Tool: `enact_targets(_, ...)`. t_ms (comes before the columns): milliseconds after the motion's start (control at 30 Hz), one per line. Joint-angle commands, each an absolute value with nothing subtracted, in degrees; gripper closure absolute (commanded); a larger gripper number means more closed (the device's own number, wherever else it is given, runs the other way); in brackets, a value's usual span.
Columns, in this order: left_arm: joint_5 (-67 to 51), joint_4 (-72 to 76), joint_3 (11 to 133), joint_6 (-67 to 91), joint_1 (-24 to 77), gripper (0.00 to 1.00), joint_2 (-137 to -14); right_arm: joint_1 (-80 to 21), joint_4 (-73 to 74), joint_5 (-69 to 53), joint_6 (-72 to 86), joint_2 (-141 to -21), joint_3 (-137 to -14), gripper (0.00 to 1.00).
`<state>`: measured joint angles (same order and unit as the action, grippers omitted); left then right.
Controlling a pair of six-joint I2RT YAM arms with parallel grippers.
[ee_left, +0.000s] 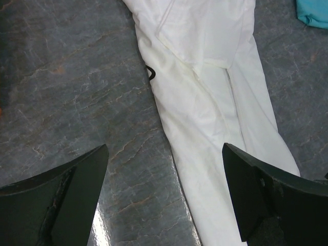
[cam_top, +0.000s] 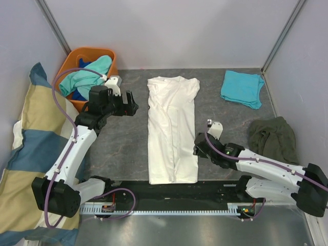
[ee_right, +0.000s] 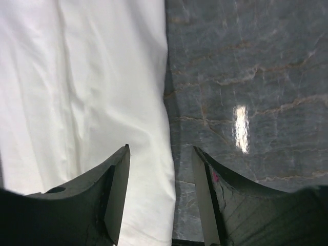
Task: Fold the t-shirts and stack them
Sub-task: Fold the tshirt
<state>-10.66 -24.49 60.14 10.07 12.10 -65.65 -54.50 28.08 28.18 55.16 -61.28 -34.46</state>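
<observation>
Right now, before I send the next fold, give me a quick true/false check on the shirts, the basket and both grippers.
1. The white t-shirt lies as a long strip in the middle of the table. True.
2. The left gripper is shut on it. False: it is open and empty, beside the shirt's left side.
3. A turquoise t-shirt lies folded at the table's far right. True.
4. The orange basket is empty. False: it holds teal and blue shirts.
5. The right gripper is open at the white shirt's right edge. True.
</observation>
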Motion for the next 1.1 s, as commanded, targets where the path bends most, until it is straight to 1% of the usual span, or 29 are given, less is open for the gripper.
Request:
enact_targets(0, -11.5, -23.0, 58.7, 11.4, 12.3, 0.00, -63.6, -54.3, 32.3, 31.5, 49.0, -58.2, -42.0, 0.40)
enact_targets(167, -12.0, -20.9, 55.6, 12.4, 12.8, 0.00, -63.5, -54.9, 30.6, 23.4, 45.3, -61.6, -45.6, 0.41)
enact_targets(267, -12.7, -19.3, 52.8, 12.8, 13.0, 0.00, -63.8, -57.9, 28.9, 22.1, 46.1, -63.6, -44.7, 0.41)
enact_targets(400, -13.6, -18.4, 51.8, 13.2, 13.1, 0.00, -64.7, -63.9, 28.8, 23.3, 49.4, -65.6, -43.3, 0.43)
enact_targets(433, -13.9, -18.1, 51.9, 13.3, 13.1, 0.00, -64.8, -66.8, 28.8, 23.6, 50.0, -66.4, -43.2, 0.43)
enact_targets(633, -14.6, -18.0, 52.2, 13.4, 13.1, 0.00, -64.4, -77.1, 31.4, 28.9, 56.3, -71.3, -44.3, 0.43)
enact_targets(833, -14.9, -17.9, 51.6, 13.4, 13.1, 0.00, -63.6, -80.3, 32.5, 31.3, 58.4, -76.8, -46.4, 0.45)
enact_targets(1067, -14.9, -17.9, 50.7, 13.2, 13.1, 0.00, -62.6, -80.6, 31.6, 32.6, 59.2, -80.0, -46.9, 0.46)
